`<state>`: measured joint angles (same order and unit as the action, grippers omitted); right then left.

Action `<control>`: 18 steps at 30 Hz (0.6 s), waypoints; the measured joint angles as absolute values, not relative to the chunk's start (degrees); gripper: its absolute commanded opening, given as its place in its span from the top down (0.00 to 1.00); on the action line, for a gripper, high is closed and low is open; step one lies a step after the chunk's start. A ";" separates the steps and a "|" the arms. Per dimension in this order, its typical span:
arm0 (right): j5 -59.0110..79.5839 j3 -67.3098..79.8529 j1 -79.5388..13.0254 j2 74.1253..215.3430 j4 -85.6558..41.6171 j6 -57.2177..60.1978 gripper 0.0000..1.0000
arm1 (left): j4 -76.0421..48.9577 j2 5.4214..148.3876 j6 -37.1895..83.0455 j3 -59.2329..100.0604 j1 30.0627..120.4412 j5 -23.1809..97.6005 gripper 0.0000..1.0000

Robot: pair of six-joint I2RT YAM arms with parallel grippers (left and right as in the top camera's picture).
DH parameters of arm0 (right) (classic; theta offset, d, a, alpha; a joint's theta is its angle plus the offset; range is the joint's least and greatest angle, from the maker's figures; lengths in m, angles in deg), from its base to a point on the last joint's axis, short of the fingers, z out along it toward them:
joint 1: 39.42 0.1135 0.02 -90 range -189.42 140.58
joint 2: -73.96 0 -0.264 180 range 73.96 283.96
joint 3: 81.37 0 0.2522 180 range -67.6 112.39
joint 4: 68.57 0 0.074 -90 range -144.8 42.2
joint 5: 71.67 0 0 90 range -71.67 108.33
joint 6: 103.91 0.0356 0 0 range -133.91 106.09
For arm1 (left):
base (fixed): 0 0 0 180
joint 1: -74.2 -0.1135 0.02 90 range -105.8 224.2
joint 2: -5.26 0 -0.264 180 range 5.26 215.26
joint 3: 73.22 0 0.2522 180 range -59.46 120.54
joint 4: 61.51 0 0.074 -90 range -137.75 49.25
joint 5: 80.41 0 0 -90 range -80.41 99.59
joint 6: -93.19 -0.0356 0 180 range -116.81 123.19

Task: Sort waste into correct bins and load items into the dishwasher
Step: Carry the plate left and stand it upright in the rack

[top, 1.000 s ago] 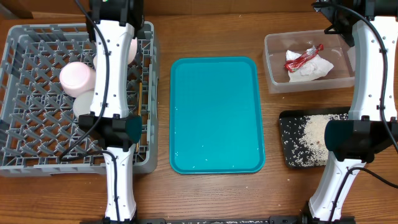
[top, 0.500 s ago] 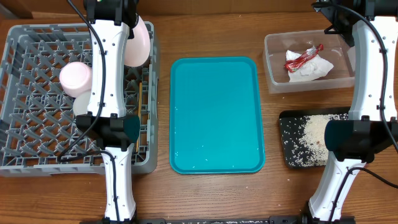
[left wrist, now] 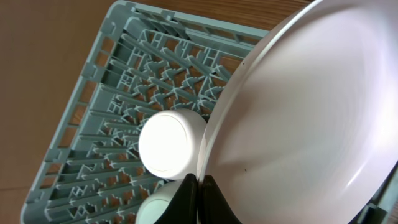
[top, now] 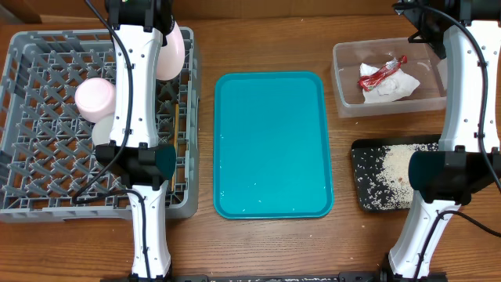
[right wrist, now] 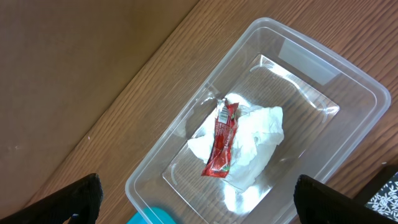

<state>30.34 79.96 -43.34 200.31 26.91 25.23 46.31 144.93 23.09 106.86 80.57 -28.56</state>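
My left gripper is shut on the rim of the pale pinkish-white plate, holding it on edge over the grey dish rack at its far right corner; the plate also shows overhead. A pale bowl lies in the rack, upside down, and shows in the left wrist view. A small white cup sits beside it. My right gripper is open and empty above the clear tub, which holds the white napkin and red wrapper. Rice crumbs lie in the black tray.
The flat teal serving tray lies bare between rack and bins. The clear tub stands at the far right, the black tray in front of it. Both arm bases stand at the table's front edge.
The left gripper has kept the plate over the rack at its far right corner and turned it a little; the right arm has not moved.
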 measured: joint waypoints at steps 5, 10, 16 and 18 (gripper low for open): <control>30.34 79.96 -43.34 200.31 26.93 25.25 0.00 | 46.33 144.96 21.32 106.75 80.57 -29.65 0.96; 30.34 79.96 -43.34 200.31 26.93 25.25 0.00 | 46.33 145.42 20.64 106.75 80.86 -29.93 0.96; 30.32 79.96 -43.34 200.31 26.91 25.25 0.00 | 46.36 148.02 19.46 106.64 82.67 -31.92 0.96; 30.32 79.96 -43.34 200.31 26.91 25.27 0.00 | 46.33 148.85 19.27 106.62 83.07 -32.84 0.96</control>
<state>30.32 79.96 -43.34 200.31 26.91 25.27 46.33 148.85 19.27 106.62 83.07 -32.84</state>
